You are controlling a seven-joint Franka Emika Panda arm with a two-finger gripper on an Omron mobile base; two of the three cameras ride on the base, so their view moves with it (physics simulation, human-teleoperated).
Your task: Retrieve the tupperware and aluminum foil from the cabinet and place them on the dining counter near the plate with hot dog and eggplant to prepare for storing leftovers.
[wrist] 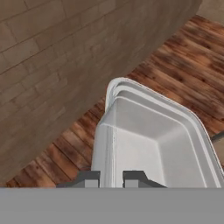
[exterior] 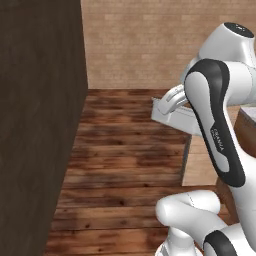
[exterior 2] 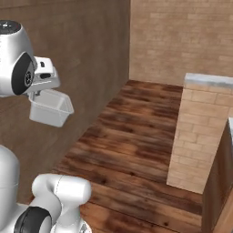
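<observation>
the tupperware (wrist: 148, 140) hangs in mid-air off my jaws (wrist: 111, 178), clamped together on its near rim, well above the plank floor (exterior 2: 136, 136) and beside a dark brick wall (exterior 2: 86, 54). thin walls and a flared lip suggest a light, slightly flexible tub, likely slippery; the rim is the surest hold. a brick-faced block (exterior 2: 195, 136) stands apart.
</observation>
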